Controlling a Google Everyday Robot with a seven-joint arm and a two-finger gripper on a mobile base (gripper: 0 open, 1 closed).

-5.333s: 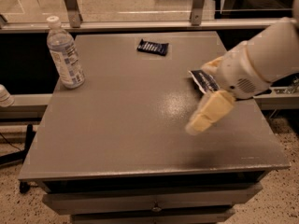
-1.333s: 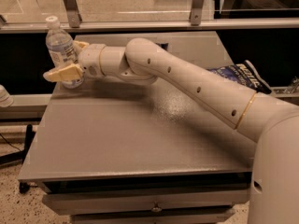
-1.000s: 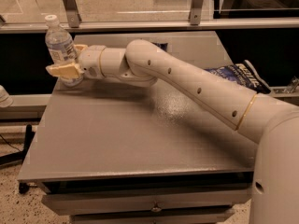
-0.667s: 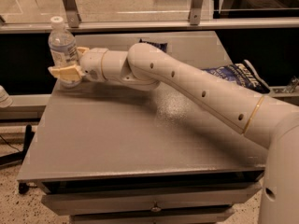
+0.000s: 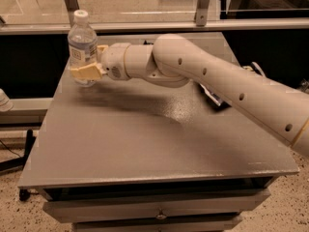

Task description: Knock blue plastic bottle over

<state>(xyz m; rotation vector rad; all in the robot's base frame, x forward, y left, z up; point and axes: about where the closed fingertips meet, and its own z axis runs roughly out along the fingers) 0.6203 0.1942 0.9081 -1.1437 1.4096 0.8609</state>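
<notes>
- Bottle (image 5: 82, 45): one is showing, held just above the table's (image 5: 145, 144) far left corner, close to the left edge.
- One gripper (image 5: 92, 62) is sitting right at the bottle, at label height, on the end of one pale arm (image 5: 227, 83) that is reaching in from the right across the tabletop.
- Two tan fingers (image 5: 87, 73) are showing, closed on the bottle. The near one is lying across the bottle's lower front, and the far one is poking out just right of the bottle.
- Both fingers are pressing on the plastic.
- The bottle's lower part is being covered by the near finger, so its foot is barely showing.
- One dark packet (image 5: 213, 97) is peeking out from behind the arm on the right, mostly hidden.
- One white object (image 5: 4, 100) is being cut off by the left edge, too little showing to name.
- The arm is running out of view at the right edge.
- The bottle is looking clear and faintly blue, carrying a white cap and a pale printed label around its middle.
</notes>
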